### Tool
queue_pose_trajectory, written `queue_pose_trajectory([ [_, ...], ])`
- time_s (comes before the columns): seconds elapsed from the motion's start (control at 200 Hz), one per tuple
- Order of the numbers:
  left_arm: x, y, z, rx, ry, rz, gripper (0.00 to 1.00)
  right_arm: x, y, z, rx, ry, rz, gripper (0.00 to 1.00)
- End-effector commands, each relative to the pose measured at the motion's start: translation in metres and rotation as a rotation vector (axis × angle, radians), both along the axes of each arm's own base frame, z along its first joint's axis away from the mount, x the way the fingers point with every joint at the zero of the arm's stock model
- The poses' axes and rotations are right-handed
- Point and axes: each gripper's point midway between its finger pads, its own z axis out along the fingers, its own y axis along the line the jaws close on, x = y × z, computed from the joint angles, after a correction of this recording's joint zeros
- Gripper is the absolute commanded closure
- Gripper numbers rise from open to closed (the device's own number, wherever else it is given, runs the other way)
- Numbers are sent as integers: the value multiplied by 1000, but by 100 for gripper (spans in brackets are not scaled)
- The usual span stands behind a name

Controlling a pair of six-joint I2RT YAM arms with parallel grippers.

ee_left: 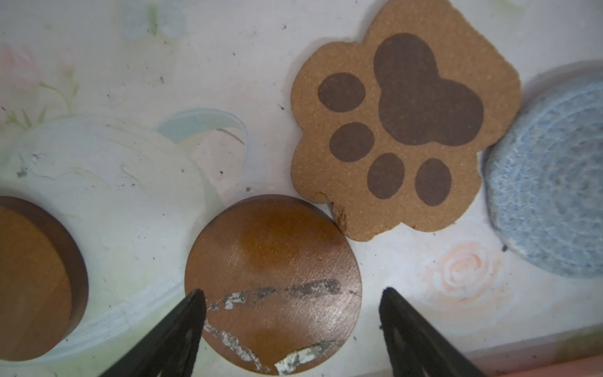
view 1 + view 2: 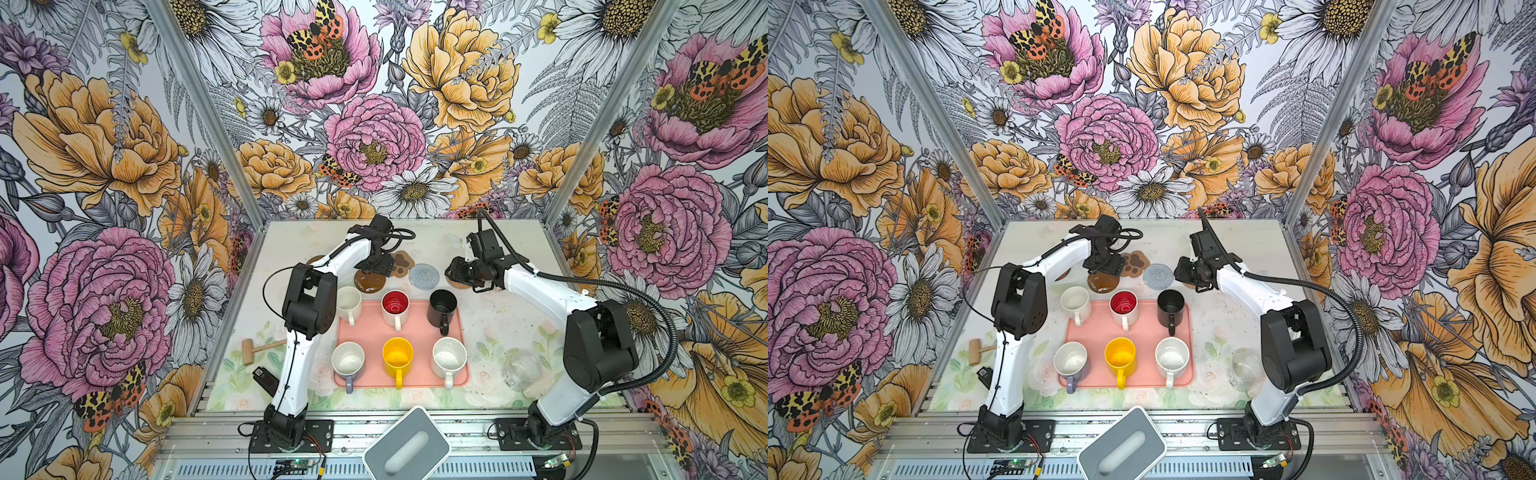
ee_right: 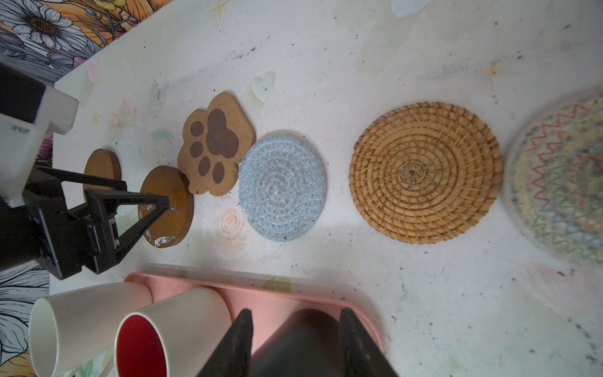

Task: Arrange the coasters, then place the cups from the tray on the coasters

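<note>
My left gripper hangs open over a glossy brown disc coaster, one finger on each side. A second brown disc, the paw-print coaster, the grey-blue round, the tan woven round and the pale woven round lie in a row behind the pink tray. On the tray stand the white, red-inside, black, lavender, yellow and speckled cups. My right gripper hovers open behind the black cup, holding nothing.
A small wooden mallet and a black device lie left of the tray. A clear glass jar stands to its right. A grey box sits at the front edge. Floral walls close in three sides.
</note>
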Motion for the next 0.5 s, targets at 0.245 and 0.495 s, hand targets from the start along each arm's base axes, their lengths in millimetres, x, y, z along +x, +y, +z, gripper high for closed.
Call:
queue_pose_trajectory([
  [0.245,-11,1,-28,57,62,-21,15,6,5,-4,9,-6,6,54],
  [0.495,-13,7,-40,99,76,-21,16,6,6,-8,13,5,8,55],
])
